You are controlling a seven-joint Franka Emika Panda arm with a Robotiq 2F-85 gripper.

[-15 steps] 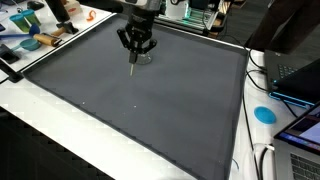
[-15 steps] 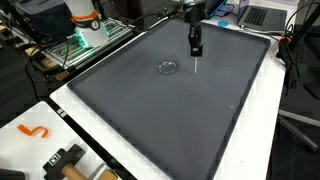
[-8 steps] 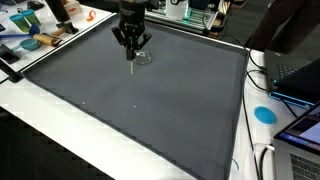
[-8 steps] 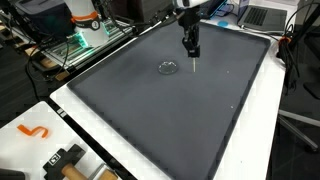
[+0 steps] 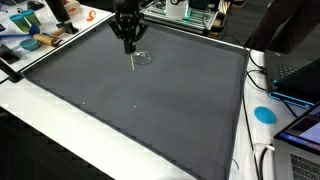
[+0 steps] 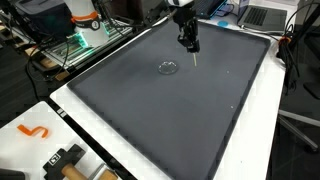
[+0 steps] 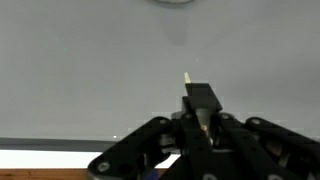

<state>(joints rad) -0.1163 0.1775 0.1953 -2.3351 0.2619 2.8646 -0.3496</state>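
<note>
Tool [image 5: 131, 44] clenched on a thin pale stick [image 5: 133, 61], shaft near upright, tip down and hanging well above the dark mat [image 5: 150, 115], no contact as far as can be told. In the wrist view, fingers [image 7: 204, 98] pinching the upper part, lower end poking out ahead. Small clear round dish [image 5: 144, 57] on the mat just beside the tip, apart from it. Judged best: firm pinch, no wrist twist for the sake of a plumb stick, slow travel, eye on the gap between tip and dish rim; dish likely light, prone to skating at a nudge. Mat flat, covering most of the white surface [image 5: 45, 122]. Around the edges: laptop [image 5: 296, 76], blue disc [image 5: 264, 113], orange hook [image 6: 33, 131], cables and lit gear at the back.
</note>
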